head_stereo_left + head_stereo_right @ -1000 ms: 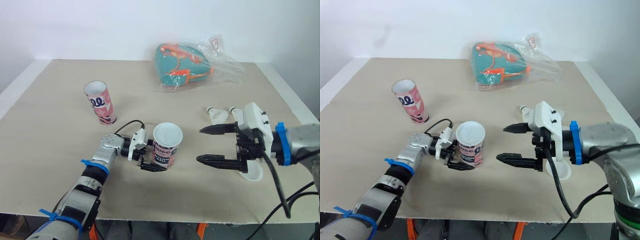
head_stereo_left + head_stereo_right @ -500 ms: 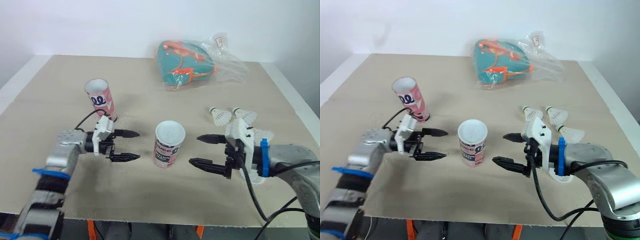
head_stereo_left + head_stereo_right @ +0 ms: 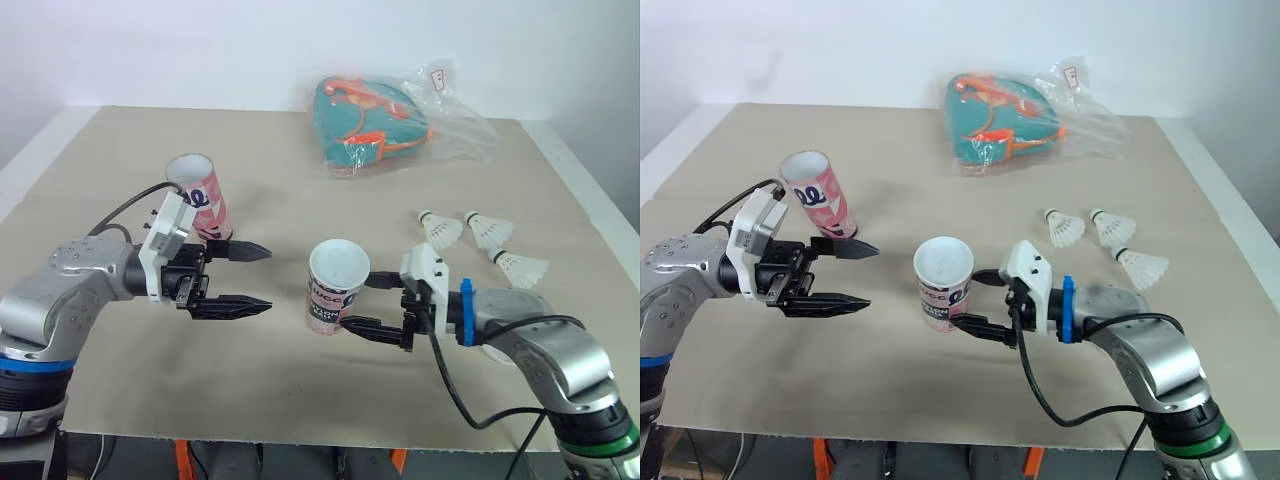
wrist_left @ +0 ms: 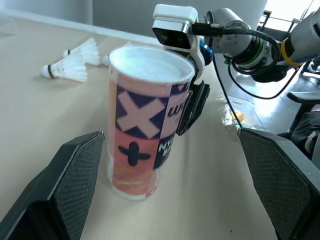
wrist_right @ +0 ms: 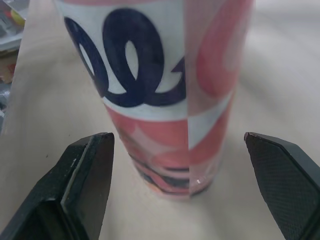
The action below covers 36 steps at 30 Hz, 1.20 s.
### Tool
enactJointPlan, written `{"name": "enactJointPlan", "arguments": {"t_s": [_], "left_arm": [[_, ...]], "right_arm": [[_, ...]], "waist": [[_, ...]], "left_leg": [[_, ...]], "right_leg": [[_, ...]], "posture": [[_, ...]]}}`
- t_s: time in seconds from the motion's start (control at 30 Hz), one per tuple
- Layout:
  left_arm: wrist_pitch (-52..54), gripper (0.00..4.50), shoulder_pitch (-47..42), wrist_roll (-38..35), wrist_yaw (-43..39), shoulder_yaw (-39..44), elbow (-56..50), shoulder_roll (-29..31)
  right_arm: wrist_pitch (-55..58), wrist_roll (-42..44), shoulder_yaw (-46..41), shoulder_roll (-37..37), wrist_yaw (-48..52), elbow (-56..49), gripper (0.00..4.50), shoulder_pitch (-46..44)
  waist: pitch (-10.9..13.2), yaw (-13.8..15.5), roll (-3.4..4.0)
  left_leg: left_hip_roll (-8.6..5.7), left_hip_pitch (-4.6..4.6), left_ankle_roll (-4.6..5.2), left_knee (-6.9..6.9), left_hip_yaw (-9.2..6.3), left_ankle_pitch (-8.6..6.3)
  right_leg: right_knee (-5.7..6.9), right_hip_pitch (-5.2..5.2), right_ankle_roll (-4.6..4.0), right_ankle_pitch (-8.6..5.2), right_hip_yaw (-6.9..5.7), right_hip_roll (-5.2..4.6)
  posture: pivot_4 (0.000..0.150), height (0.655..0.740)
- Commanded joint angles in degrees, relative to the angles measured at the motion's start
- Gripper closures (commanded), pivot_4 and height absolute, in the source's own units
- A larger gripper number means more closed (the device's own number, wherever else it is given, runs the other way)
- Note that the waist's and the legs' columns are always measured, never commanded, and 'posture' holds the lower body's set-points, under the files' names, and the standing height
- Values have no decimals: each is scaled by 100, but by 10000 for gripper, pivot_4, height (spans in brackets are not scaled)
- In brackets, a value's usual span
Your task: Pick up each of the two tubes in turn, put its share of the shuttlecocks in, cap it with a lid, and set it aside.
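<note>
Tube (image 3: 336,285) upright; right gripper (image 3: 356,303) nearer, jaws spread, tips flanking its right side; left gripper (image 3: 268,279) spread too, apart to left.

The silver-grey left arm (image 3: 75,285) bends at the elbow and reaches inward. Its left gripper (image 3: 268,279) points toward the robot's right, its two black fingers spread wide apart. The silver-grey right arm (image 3: 540,340) stretches leftward, and the right gripper (image 3: 356,303) likewise has its black fingers parted.
</note>
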Motion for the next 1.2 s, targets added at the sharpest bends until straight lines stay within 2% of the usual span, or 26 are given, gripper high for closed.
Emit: {"name": "enactJointPlan", "arguments": {"t_s": [0.03, 0.13, 0.6, 0.63, 0.67, 0.77, 0.9, 1.0, 1.07, 1.2], "left_arm": [[-292, 518, 64, 238, -21, 57, -147, 207], [-805, 518, 240, 720, -159, -53, 4, 394], [-693, 518, 267, 417, 167, 212, -78, 360], [-691, 0, 265, 402, 185, 217, -78, 360], [-693, 0, 264, 395, 196, 217, -80, 362], [-729, 0, 218, 404, 201, 158, -46, 331], [-836, 0, 42, 452, 191, -18, 65, 154], [-973, 0, -203, 497, 192, -213, 208, -169], [-969, 0, -515, 387, 388, -321, 427, -675], [-1231, 0, -1114, 568, 540, -700, 1052, -1699]], "right_arm": [[-256, -128, 151, 118, 47, 107, 488, -185], [-541, -290, 397, 288, 184, 397, 488, -254], [-1226, -538, 774, 1038, 635, 1395, 488, -786], [-1234, -537, 762, 1053, 649, 1408, 5406, -789], [-1239, -535, 747, 1059, 665, 1416, 6529, -788], [-1209, -556, 676, 1048, 624, 1404, 17684, -780], [-1106, -457, 479, 982, 545, 1275, 17684, -731], [-1002, -343, 187, 869, 412, 1083, 17684, -671], [-896, -160, -362, 697, 221, 890, 17684, -566], [-819, 321, -2401, 226, -515, 1005, 17684, -326]], "waist": [[2, 0, 1], [3, 0, 1], [4, 1, 2], [4, 1, 2], [4, 1, 2], [4, 1, 2], [4, 1, 2], [4, 22, 3], [6, 51, 7], [7, 155, 8]], "left_leg": [[0, 0, 0, 0, 0, 0], [0, 0, -1, -1, 1, 0], [5, 0, -1, 2, 1, 0], [5, 0, -1, 2, 1, 0], [5, 0, -1, 2, 1, 0], [5, 0, -1, 3, 1, 0], [6, 0, -1, 7, 1, 0], [5, 0, -1, 15, 1, 0], [2, -1, -1, 22, 1, 0], [-7, -14, 0, 43, -4, 1]], "right_leg": [[0, 0, 0, 0, 0, 0], [0, 0, -1, 0, 0, -1], [5, -1, -10, 7, 0, 5], [5, -1, -19, 11, 0, 5], [5, 0, -33, 20, 0, 5], [6, 0, -39, 23, 0, 5], [8, 0, -38, 24, 0, 6], [9, 3, -35, 26, -1, 5], [8, 9, -31, 29, -1, 3], [7, 14, -18, 38, -4, -1]], "posture": [[1500, 7400], [1500, 7400], [1500, 7400], [1500, 7400], [1500, 7400], [1500, 7400], [1500, 7400], [1500, 7400], [1500, 7400], [1500, 7400]]}}
